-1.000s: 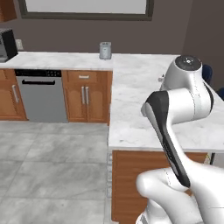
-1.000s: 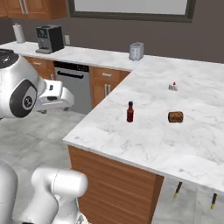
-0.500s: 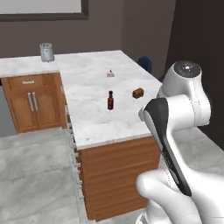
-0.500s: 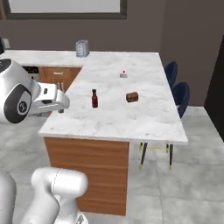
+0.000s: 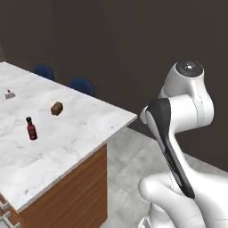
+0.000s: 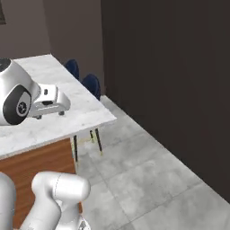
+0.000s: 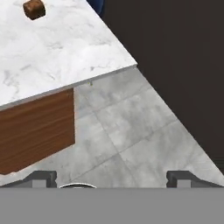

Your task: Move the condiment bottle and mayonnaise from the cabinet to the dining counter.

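One condiment bottle (image 5: pixel 31 128), slim and dark red-brown with a black cap, stands upright on the dining counter (image 5: pixel 84 133), the broad white grey-veined marble surface on a wooden base, toward the left of the left base view. Farther back and to its right on the same surface lies a small brown block (image 5: pixel 56 108), well apart from the bottle, and a tiny pale object with a red spot (image 5: pixel 9 93) sits near the far left edge; what it is cannot be told. Two blue chairs (image 5: pixel 81 86) stand at the far side of the surface, against a dark wall (image 5: pixel 133 53).

The hand (image 7: pixel 112 179) is empty, its two dark fingertips (image 7: pixel 41 178) spread wide at the bottom of the hand view, with nothing between them. It looks down over the grey tiled floor (image 7: pixel 131 140) beside the near corner of the surface, apart from the marble and from everything on it. The brown block appears at the top left of that view. In the right base view the hand sits at the left, over the floor in front of the marble, and the white arm (image 5: pixel 182 116) rises folded at the right of the left base view.
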Controlling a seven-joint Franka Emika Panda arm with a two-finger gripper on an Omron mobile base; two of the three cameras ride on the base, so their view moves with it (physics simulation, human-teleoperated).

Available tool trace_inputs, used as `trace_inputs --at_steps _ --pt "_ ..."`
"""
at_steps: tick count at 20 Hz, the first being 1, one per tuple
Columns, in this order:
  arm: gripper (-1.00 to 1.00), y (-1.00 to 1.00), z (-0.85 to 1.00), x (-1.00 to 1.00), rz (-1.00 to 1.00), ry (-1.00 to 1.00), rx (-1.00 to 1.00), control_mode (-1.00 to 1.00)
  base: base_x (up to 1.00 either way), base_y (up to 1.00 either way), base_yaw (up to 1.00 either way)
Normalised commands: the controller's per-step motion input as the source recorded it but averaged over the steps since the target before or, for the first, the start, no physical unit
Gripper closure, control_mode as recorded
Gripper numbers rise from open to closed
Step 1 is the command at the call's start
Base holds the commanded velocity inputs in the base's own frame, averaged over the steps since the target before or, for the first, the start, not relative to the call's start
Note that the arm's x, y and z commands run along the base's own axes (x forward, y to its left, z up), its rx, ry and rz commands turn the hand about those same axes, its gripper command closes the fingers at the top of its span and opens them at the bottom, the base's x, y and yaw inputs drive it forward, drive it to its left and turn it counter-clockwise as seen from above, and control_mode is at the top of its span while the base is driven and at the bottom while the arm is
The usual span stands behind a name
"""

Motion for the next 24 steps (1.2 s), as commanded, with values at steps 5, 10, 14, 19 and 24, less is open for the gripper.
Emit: trace_inputs --at_steps 5,10,14,19,24 --pt "-1.00 0.00 0.00 0.00 0.00 0.00 0.00 1.00 0.00 0.00 -0.97" --pt "-1.00 0.00 0.00 0.00 0.00 0.00 0.00 1.00 0.00 0.00 -0.97" --pt "-1.00 0.00 0.00 0.00 0.00 0.00 0.00 1.00 -0.03 0.00 -0.93" --pt "-1.00 0.00 0.00 0.00 0.00 0.00 0.00 1.00 -0.07 0.00 -0.89" --pt "-1.00 0.00 0.00 0.00 0.00 0.00 0.00 1.00 -0.09 0.01 -0.87"
